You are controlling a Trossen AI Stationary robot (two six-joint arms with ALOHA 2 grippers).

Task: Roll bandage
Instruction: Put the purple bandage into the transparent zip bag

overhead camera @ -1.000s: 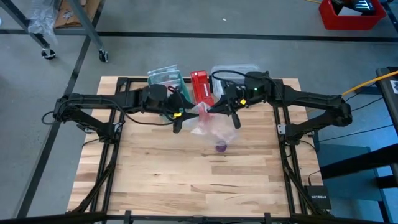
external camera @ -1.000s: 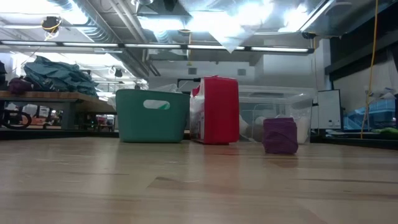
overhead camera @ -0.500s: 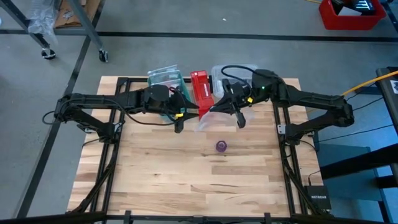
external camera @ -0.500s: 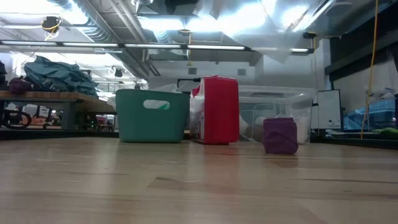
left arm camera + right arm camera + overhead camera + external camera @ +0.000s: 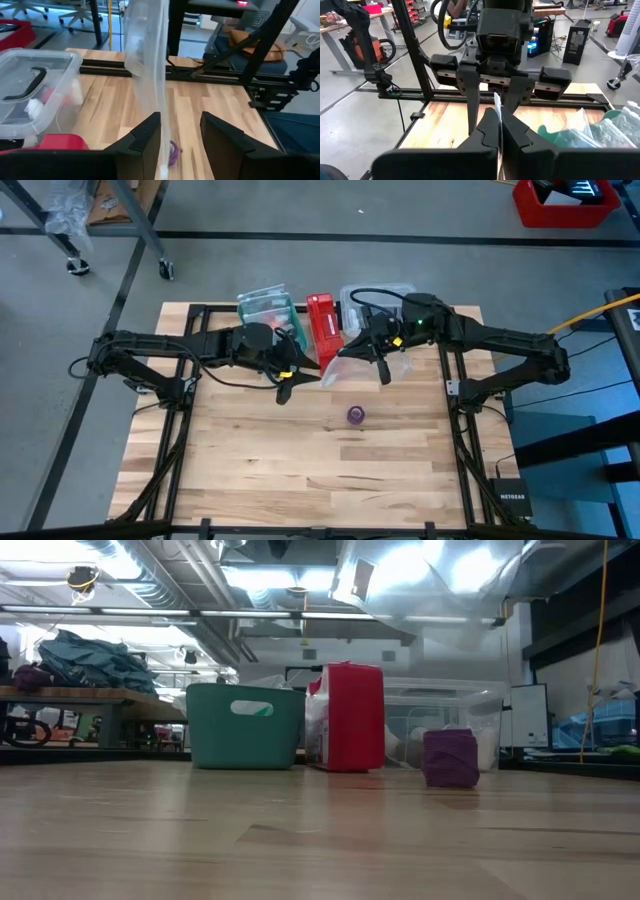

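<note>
Right pincer [image 5: 352, 352] pinching clear crinkly bag [image 5: 147, 55] | bandage [image 5: 356, 415]: purple coil, upright

A wooden worktop [image 5: 300, 470] of pale planks is seen from above, framed by dark rails. Along its 12 o'clock edge three containers are lined up: a teal bin [image 5: 265, 308] toward 11 o'clock, a red box [image 5: 323, 320] standing upright just beside it, and a clear plastic tub [image 5: 382, 292] toward 1 o'clock. A clear plastic bag [image 5: 345, 365] is seen hanging above the worktop, in front of the red box and the tub. A red crate [image 5: 563, 202] is noted on the grey floor, far off at 2 o'clock. In the low view, a workbench [image 5: 90, 695] piled with teal cloth is visible in the room behind.
</note>
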